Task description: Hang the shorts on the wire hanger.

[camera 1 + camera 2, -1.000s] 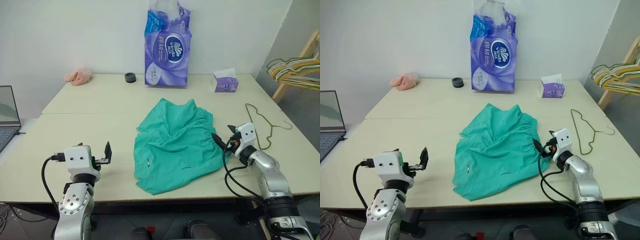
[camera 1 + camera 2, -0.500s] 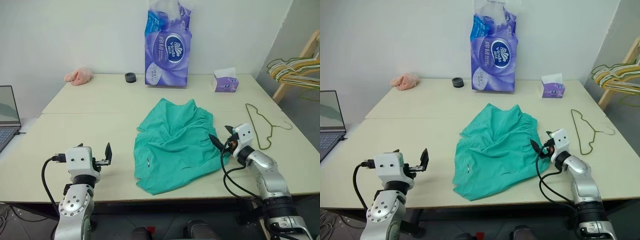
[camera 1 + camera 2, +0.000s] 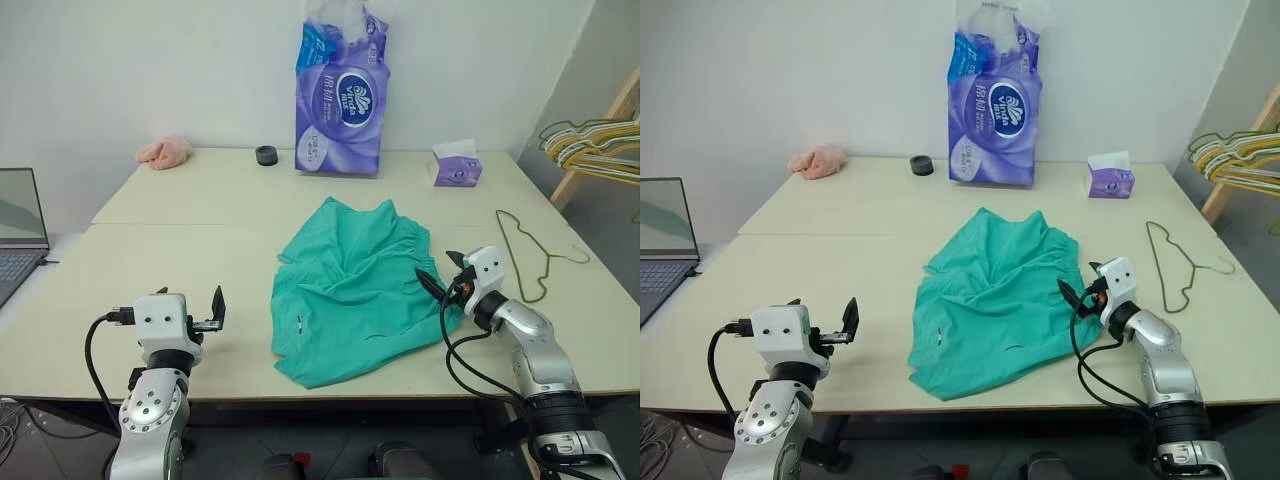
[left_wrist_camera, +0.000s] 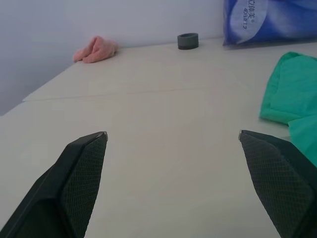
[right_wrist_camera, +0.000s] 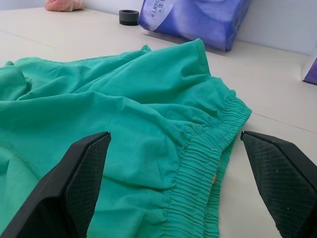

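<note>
The teal-green shorts (image 3: 350,290) lie crumpled in the middle of the table, their gathered waistband (image 5: 203,158) toward my right side. My right gripper (image 3: 440,275) stands open at the waistband's edge, level, its fingers (image 5: 84,168) spread over the fabric with nothing between them. The thin dark wire hanger (image 3: 525,250) lies flat on the table beyond and to the right of that arm. My left gripper (image 3: 212,310) is open over bare table to the left of the shorts, whose edge (image 4: 290,99) shows beyond one finger.
A tall purple tissue pack (image 3: 338,95), a small tissue box (image 3: 457,165), a black ring (image 3: 265,154) and a pink cloth (image 3: 165,152) stand along the table's far edge. A laptop (image 3: 20,220) is at far left. Yellow and green hangers (image 3: 590,140) hang on a wooden rack at right.
The whole picture has shifted slightly to the right. Both grippers stay open; the left keeps its place, the right has moved slightly left, further over the shorts, and the shorts have not moved.
</note>
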You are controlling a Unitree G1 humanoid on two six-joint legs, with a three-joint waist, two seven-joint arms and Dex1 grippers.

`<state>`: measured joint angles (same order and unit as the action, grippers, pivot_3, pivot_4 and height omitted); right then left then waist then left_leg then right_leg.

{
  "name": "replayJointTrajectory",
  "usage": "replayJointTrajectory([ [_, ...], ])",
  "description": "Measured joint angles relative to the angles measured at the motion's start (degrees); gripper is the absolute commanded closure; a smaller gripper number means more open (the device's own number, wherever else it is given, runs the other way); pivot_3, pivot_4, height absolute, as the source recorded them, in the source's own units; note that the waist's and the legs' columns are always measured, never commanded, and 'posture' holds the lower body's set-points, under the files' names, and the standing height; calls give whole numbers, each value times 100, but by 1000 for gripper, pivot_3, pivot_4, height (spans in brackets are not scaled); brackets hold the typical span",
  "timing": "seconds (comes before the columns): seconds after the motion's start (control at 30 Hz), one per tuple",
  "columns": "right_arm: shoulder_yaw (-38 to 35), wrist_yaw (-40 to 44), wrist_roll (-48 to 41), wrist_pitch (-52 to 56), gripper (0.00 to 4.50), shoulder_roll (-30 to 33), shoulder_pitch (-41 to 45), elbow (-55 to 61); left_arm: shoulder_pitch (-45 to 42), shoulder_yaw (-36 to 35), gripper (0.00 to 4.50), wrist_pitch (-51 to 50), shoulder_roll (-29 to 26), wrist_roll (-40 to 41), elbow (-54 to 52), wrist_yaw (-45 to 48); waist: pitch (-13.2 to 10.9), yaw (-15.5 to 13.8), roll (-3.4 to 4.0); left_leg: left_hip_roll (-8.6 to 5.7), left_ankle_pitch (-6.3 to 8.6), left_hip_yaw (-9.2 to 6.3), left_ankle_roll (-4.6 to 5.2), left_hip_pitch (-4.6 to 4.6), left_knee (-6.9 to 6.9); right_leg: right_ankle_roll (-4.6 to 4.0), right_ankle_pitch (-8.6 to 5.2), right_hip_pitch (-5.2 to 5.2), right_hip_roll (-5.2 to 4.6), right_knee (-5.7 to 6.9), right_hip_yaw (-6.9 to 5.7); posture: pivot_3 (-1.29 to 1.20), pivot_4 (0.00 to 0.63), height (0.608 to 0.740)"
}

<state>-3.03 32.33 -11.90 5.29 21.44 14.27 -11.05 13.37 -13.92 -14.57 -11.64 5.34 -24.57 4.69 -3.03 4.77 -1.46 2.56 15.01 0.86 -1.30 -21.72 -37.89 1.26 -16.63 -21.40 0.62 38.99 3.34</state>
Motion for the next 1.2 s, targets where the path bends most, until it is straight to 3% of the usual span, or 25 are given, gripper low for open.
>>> replayJointTrajectory([
  [0.3,0,-15,7,0,8,-1,0,0,-8,4,0,-1,-50,15,0,137,0,1,0,7,0,32,0,6,2,5,-5,-9,10,1,29,-54,15,740],
  [0.4,5,25,7,0,8,7,0,3,58,20,0,4,-94,474,-63,618,0,3,-1,10,1,55,-1,7,3,6,-4,-15,9,1,47,-63,19,740],
  [0.57,230,992,-309,306,8,439,28,390,220,614,0,-41,-983,701,-301,1820,-13,23,13,11,1,78,-1,6,6,8,-4,-31,9,2,67,-105,28,740],
  [0.77,680,2894,-1092,1436,8,2008,-122,2085,-114,1099,0,-815,-2052,1379,-454,3160,-33,39,26,16,2,75,1,3,9,5,-8,-39,12,1,62,-143,31,740],
  [0.93,870,3645,-1285,1813,8,2753,-491,2785,-357,1709,0,-1196,-2946,1570,-535,4206,-45,150,21,16,3,79,1,4,12,-25,-26,-43,12,1,65,-173,35,740],
  [1.03,882,3687,-1262,1791,8,2798,-617,2937,-621,2121,0,-1253,-3113,1465,-518,4503,-62,232,15,15,3,81,1,4,9,-23,-25,-42,12,1,69,-186,39,740],
  [1.2,870,3629,-1163,1580,8,2749,-827,2922,-904,2376,0,-1251,-2927,1122,-124,4331,-81,367,2,15,3,80,1,4,8,-10,-18,-40,11,0,70,-196,41,740],
])
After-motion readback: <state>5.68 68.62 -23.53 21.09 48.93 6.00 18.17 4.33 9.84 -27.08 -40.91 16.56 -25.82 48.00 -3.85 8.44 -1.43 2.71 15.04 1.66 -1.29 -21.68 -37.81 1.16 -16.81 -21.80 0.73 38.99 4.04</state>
